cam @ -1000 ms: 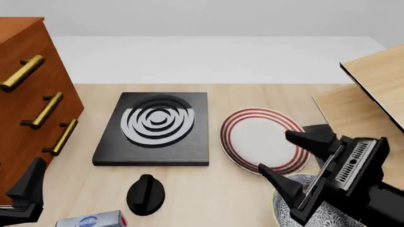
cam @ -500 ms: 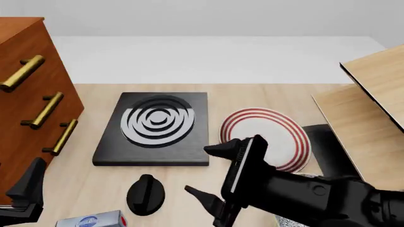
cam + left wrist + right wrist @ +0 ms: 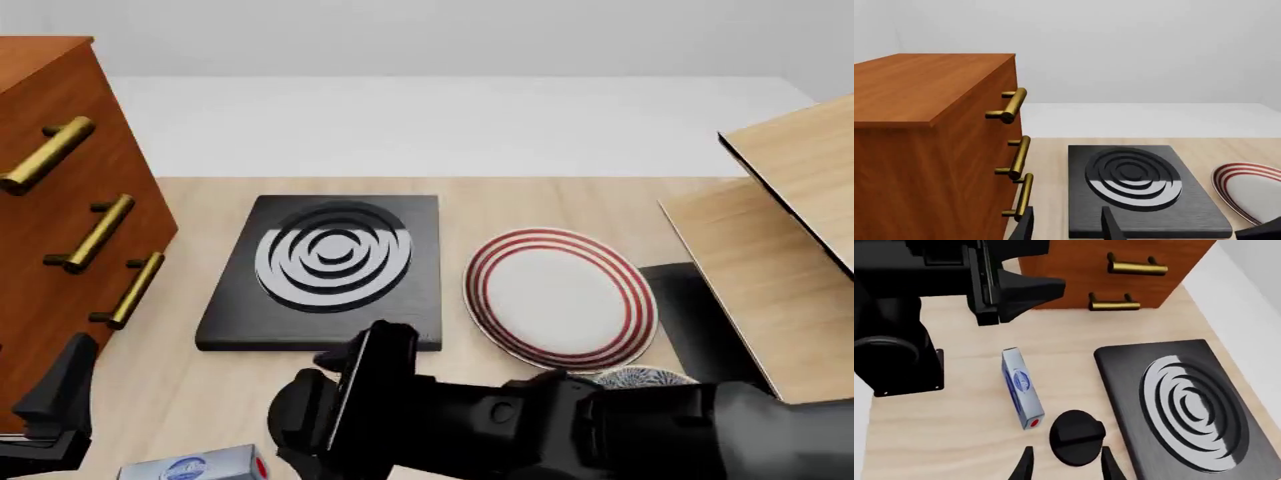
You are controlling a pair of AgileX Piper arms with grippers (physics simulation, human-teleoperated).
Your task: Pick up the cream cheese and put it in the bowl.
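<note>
Our right gripper hangs with its two black fingertips spread apart and nothing between them, so we read it as released and empty. Just ahead of those tips sits the round black knob, and just beside the knob, a little further out, lies the cream cheese, a small silver-grey rectangular box with a blue oval logo, flat on the pale wooden table. It is apart from the fingers and untouched. In the front view the box shows at the near table edge, close to the idle left gripper, whose fingertips also stand open and empty.

We judge this to be the approach step: the reach toward the box is under way and the grasp is not yet made. The next move calls for shifting past the knob, lining the fingers across the box's narrow sides, then lowering and closing.

Behind the right arm, the blue-and-white patterned bowl peeks out, mostly hidden. Beyond lie the black square stove plate with silver rings, the white plate with red rings and the brown wooden drawer cabinet with brass handles.
</note>
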